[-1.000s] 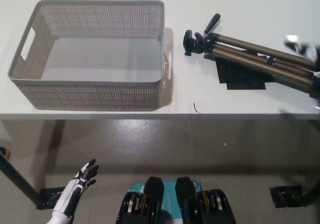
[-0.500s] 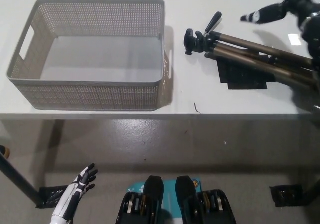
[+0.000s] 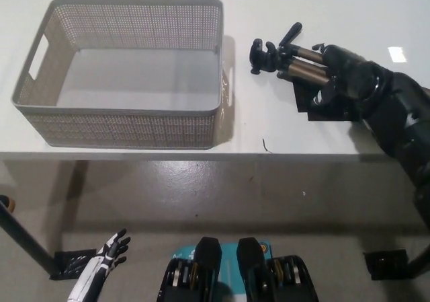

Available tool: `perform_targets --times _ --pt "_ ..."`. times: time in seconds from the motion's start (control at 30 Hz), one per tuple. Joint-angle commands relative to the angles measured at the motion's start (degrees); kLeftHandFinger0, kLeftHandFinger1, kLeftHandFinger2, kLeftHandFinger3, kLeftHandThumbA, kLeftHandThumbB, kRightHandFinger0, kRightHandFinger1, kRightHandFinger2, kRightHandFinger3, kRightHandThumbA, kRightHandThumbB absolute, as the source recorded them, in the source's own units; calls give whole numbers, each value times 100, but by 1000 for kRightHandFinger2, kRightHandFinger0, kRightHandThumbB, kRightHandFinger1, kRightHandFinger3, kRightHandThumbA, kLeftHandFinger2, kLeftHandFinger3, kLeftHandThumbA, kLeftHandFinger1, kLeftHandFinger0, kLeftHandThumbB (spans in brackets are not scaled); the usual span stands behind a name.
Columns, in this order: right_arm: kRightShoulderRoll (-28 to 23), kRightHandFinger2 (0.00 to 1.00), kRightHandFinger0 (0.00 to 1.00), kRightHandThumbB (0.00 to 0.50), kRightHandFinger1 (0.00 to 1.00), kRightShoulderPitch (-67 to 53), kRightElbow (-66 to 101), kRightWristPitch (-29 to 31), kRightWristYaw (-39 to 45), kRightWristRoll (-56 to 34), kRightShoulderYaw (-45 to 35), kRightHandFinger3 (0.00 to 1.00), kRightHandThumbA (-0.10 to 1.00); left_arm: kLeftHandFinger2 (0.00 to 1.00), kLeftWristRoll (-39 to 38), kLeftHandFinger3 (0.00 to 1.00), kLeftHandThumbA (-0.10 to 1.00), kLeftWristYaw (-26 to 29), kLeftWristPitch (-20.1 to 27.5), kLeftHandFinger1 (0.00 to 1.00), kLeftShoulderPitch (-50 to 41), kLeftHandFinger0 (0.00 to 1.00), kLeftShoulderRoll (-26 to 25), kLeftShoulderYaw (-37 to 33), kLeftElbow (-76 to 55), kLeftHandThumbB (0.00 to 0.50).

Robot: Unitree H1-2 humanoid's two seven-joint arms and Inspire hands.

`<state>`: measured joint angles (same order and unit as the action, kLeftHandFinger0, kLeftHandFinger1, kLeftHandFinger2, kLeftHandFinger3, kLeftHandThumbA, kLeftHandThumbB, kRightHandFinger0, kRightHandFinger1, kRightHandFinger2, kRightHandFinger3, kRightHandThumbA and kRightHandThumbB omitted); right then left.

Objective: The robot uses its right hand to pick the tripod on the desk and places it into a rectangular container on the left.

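The tripod [image 3: 285, 54] is lying on its side on the white surface [image 3: 269, 124], to the right of the container [image 3: 124, 73] and apart from it. Its black head and pan handle are pointing toward the container, and its bronze-coloured legs are running back under the right hand [image 3: 342, 73]. Only a short length of the legs is showing.

The black right hand is moving over the tripod legs, just behind the head. Whether its fingers are gripping the legs cannot be told from this view. A patch of black tape [image 3: 322, 107] is lying on the surface below the hand, partly covered by it.

The container is a grey perforated rectangular basket with a handle cut-out in its left wall. It is standing upright on the left part of the surface.

The white left hand [image 3: 107, 258] is hanging at the lower left, below the surface edge, above the floor. It is holding nothing, and its fingers are spreading apart.
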<state>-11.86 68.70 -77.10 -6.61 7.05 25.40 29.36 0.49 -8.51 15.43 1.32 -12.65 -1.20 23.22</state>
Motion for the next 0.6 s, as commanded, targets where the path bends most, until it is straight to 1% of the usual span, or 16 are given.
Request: perform_targets --times 0.0,0.07,0.1,0.2,0.23,0.27,0.3,0.33,0.37,0.4,0.43,0.47,0.5,0.53,0.57 --pt "67 1000 1000 500 1000 -251 -390 -159 -117 487 389 1000 852 1000 -46 1000 1000 -134 323 1000 -25 1000 -120 -6 -69 500" --pt "65 1000 1000 500 1000 -503 -467 -342 -176 735 742 1000 785 1000 -32 1000 1000 -137 319 1000 -88 1000 -117 -14 -101 500" --pt "56 1000 1000 500 1000 -635 -525 -451 -171 955 1013 1000 783 1000 -13 1000 1000 -112 352 1000 -92 1000 -113 -9 -116 500" --pt "36 1000 1000 500 1000 -768 -563 -670 -150 1204 1445 1000 742 1000 -57 1000 1000 -138 371 1000 -72 1000 -119 11 -115 500" --pt "24 1000 1000 467 1000 -801 -560 -765 -346 1253 1548 1000 625 1000 -103 1000 1000 -172 365 1000 -55 1000 -130 23 -111 500" --pt "10 1000 1000 392 1000 -805 -560 -782 -445 1232 1558 1000 470 1000 -112 1000 1000 -179 359 1000 -48 1000 -131 27 -111 500" --pt "-10 1000 1000 398 1000 -805 -560 -793 -559 1197 1554 1000 402 1000 -116 1000 1000 -188 350 1000 -39 1000 -130 33 -111 500" --pt "-81 1000 953 345 915 -807 -542 -660 -777 1365 1720 1000 144 1000 -92 1000 1000 -178 282 1000 -48 1000 -130 32 -147 500" --pt "-115 724 492 325 516 -813 -527 -641 -1099 1448 1793 926 37 1000 -73 1000 1000 -191 312 1000 -47 1000 -137 20 -142 500" --pt "-139 551 260 327 355 -823 -509 -621 -1421 1537 1879 902 5 1000 -38 1000 1000 -179 367 1000 -38 1000 -141 15 -109 500" --pt "-155 451 115 285 248 -823 -497 -572 -1534 1523 1877 879 -80 1000 -28 1000 1000 -174 371 1000 -38 1000 -140 16 -105 500" --pt "-210 546 241 242 383 -783 -467 -381 -1733 1419 1769 863 -99 1000 -22 1000 1000 -155 367 1000 21 1000 -131 27 -67 500" --pt "-214 652 377 214 497 -744 -446 -316 -1819 1343 1671 825 -100 1000 -27 1000 1000 -146 357 1000 9 1000 -117 33 -70 500" --pt "-215 658 402 225 510 -741 -438 -268 -1877 1337 1642 794 -100 1000 -37 1000 1000 -159 351 1000 -13 1000 -114 30 -77 500" --pt "-219 659 410 223 513 -737 -424 -202 -1954 1331 1606 775 -100 1000 -54 1000 1000 -183 340 1000 -33 1000 -118 26 -91 500"
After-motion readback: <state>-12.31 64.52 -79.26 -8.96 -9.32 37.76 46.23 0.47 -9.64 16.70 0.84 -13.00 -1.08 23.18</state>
